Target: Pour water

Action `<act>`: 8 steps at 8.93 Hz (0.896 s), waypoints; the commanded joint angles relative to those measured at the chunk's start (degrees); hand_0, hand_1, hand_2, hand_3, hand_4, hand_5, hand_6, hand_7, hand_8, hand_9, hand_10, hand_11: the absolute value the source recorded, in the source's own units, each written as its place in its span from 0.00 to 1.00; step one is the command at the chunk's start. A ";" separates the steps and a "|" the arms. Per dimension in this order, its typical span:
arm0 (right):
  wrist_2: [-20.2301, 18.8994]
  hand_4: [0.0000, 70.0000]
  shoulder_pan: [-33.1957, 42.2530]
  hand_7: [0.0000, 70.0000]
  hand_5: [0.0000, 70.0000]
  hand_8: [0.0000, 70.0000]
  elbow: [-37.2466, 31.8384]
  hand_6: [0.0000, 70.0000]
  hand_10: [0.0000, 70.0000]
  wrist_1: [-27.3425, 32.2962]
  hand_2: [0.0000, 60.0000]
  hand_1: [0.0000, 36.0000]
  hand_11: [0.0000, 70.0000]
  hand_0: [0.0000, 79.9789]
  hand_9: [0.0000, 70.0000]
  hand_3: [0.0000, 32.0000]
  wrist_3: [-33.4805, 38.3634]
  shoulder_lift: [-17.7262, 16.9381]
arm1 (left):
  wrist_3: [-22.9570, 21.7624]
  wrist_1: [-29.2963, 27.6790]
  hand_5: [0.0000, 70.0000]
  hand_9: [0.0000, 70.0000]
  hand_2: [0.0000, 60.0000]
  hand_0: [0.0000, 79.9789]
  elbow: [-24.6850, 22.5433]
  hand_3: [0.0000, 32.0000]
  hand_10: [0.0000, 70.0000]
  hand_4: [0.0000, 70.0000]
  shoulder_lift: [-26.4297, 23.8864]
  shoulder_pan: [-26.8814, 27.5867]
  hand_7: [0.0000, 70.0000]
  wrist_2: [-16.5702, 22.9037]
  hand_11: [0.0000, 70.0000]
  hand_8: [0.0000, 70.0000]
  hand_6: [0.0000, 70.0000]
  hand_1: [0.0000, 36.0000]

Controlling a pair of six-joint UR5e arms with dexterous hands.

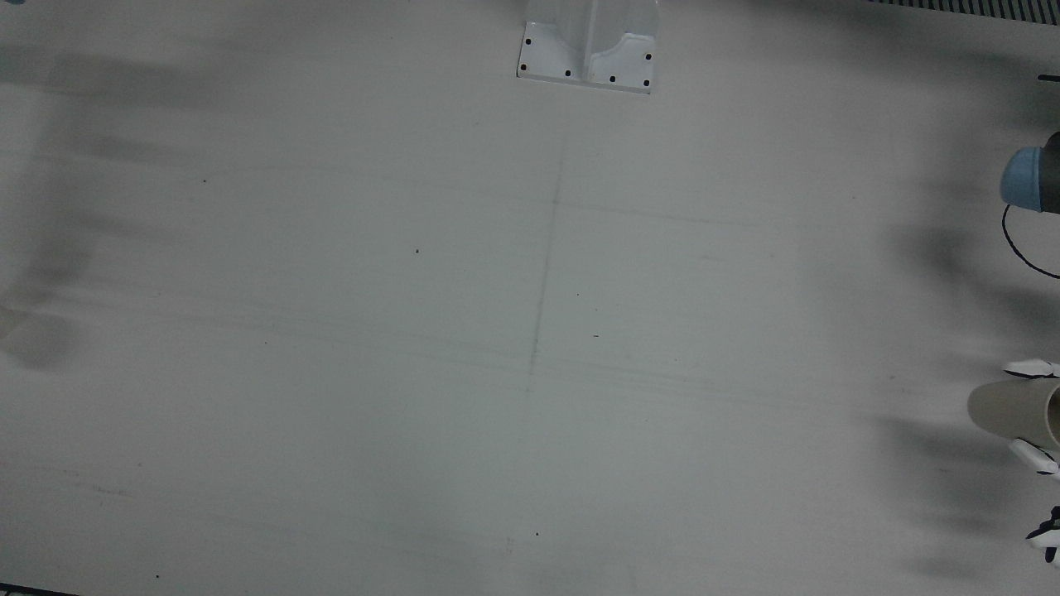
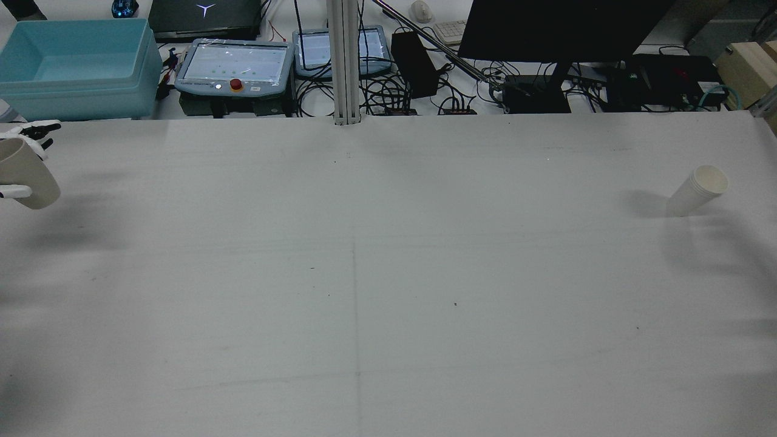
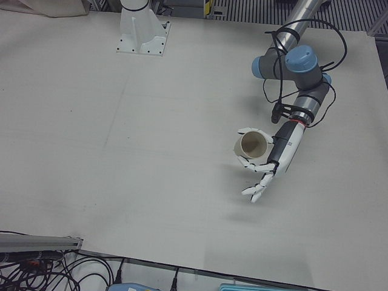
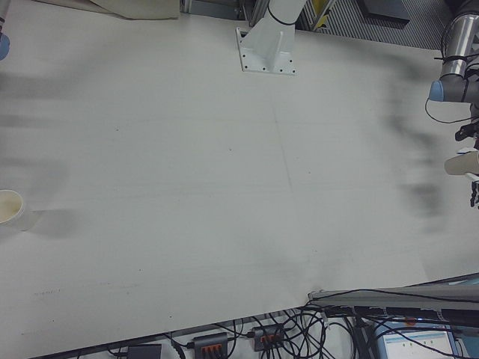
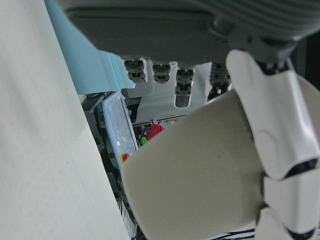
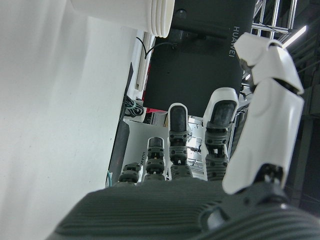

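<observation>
A broad white table [image 2: 388, 273] carries everything, its surface bare across the middle, crossed by a thin dark seam and a few small specks. A stack of white paper cups [image 2: 698, 190] stands upright directly on it, on the side opposite the left hand [image 3: 270, 159] and well apart from it; the right hand view shows this stack just ahead of the right hand [image 6: 210, 165], untouched. A white bolted pedestal base [image 1: 588, 50] sits on the table's edge nearest the robot, behind both hands and between them.
</observation>
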 commanded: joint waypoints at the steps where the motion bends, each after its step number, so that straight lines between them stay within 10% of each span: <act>1: -0.13 0.61 -0.27 0.61 0.73 0.17 -6.09 0.39 0.06 1.02 0.46 0.50 0.10 0.66 0.23 0.00 -2.30 5.53 | -0.38 0.89 1.00 0.12 1.00 0.71 -2.37 0.00 0.08 1.00 1.29 -0.02 0.30 -0.29 0.13 0.08 0.16 1.00; 3: -0.22 0.66 -0.88 0.59 0.70 0.15 -6.35 0.40 0.02 0.84 0.42 0.49 0.05 0.66 0.19 0.00 -3.72 7.48 | -0.38 0.97 1.00 0.11 1.00 0.71 -2.37 0.00 0.07 1.00 1.29 -0.02 0.30 -0.29 0.12 0.08 0.16 1.00; 4: -0.31 0.63 -1.84 0.41 0.50 0.07 -6.27 0.30 0.00 0.75 0.30 0.48 0.00 0.67 0.07 0.00 -3.90 7.57 | -0.30 0.97 1.00 0.11 1.00 0.71 -2.37 0.00 0.07 1.00 1.38 -0.02 0.30 -0.38 0.12 0.08 0.16 1.00; 6: -0.31 0.29 -6.05 0.11 0.28 0.01 -6.18 0.12 0.00 -2.31 0.03 0.48 0.00 0.68 0.00 0.00 -4.16 8.88 | -0.30 0.89 1.00 0.11 1.00 0.70 -1.85 0.00 0.08 1.00 1.47 -0.02 0.29 -0.46 0.12 0.08 0.15 1.00; 8: 0.56 0.06 -6.07 0.12 0.27 0.00 -8.35 0.06 0.00 -2.51 0.00 0.45 0.00 0.67 0.00 0.19 -5.83 9.85 | -0.30 0.89 1.00 0.11 1.00 0.70 -1.67 0.00 0.08 1.00 1.47 0.06 0.29 -0.64 0.12 0.07 0.15 1.00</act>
